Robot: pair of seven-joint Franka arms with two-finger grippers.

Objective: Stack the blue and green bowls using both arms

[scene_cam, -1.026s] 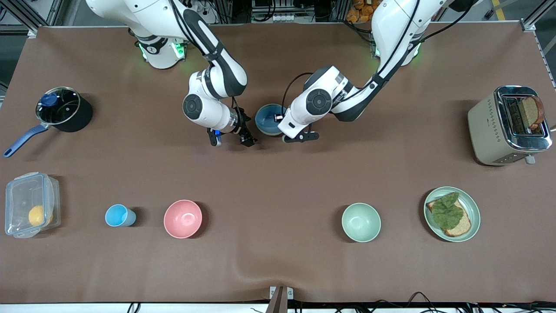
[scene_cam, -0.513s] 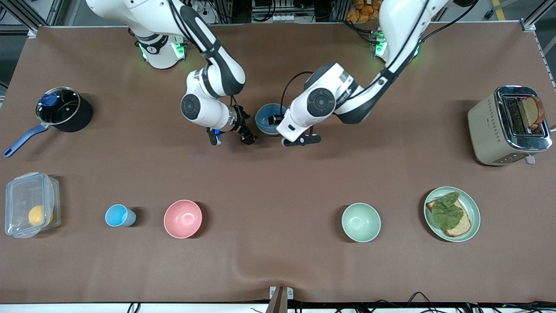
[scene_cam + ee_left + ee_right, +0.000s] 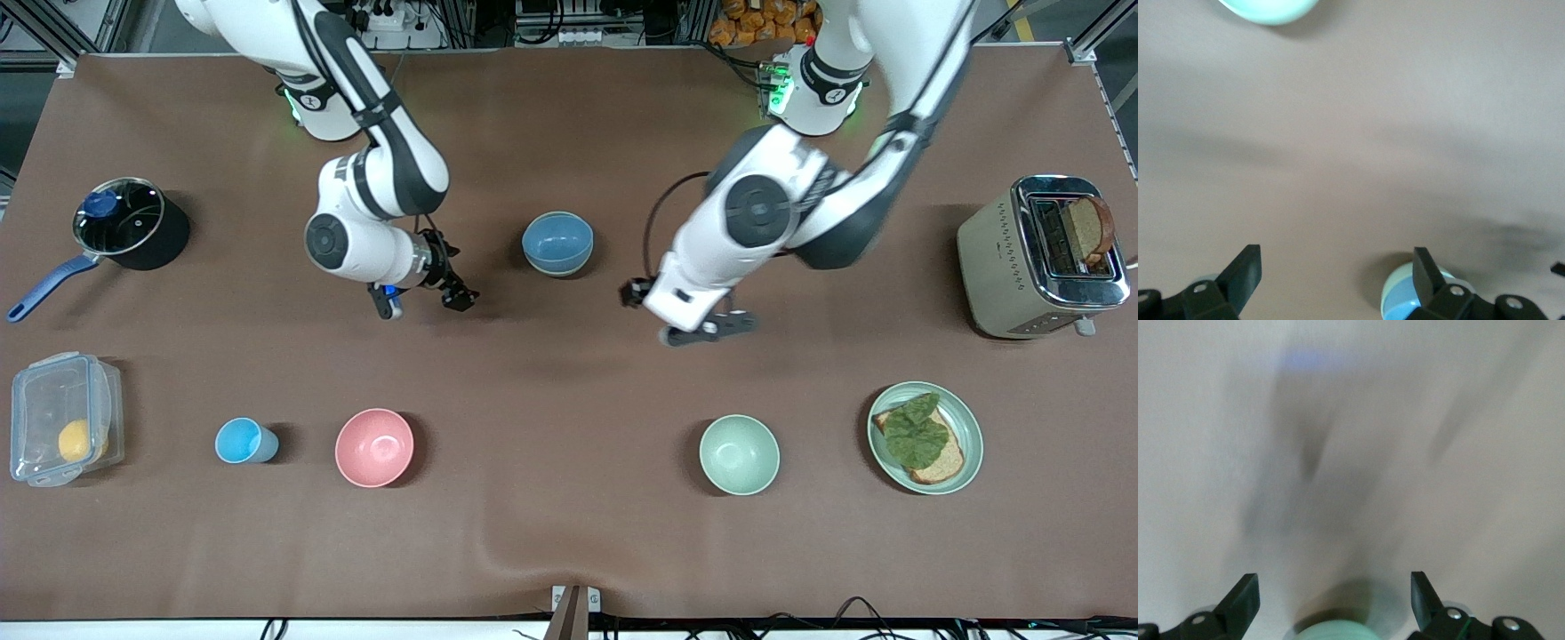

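Observation:
The blue bowl (image 3: 557, 238) sits nested inside the green bowl (image 3: 558, 271) in the middle of the table, toward the robots' bases. In the left wrist view the blue bowl (image 3: 1406, 308) shows inside the green bowl's rim (image 3: 1389, 293). My left gripper (image 3: 685, 322) hangs open and empty over bare table beside the stack, toward the left arm's end; its fingers stand wide apart (image 3: 1335, 273). My right gripper (image 3: 422, 300) hangs open and empty on the stack's right-arm side (image 3: 1335, 597). A blurred pale green curve (image 3: 1335, 631) shows between its fingers.
Nearer the front camera stand a mint-green bowl (image 3: 739, 454), a plate with a sandwich (image 3: 965, 418), a pink bowl (image 3: 374, 447), a light-blue cup (image 3: 244, 441) and a clear box (image 3: 40, 400). A pot (image 3: 129, 222) and a toaster (image 3: 1005, 258) stand at the table's ends.
The left gripper has opened, let go of the blue bowl and swung away toward its own end. The right gripper has drawn back toward the right arm's end.

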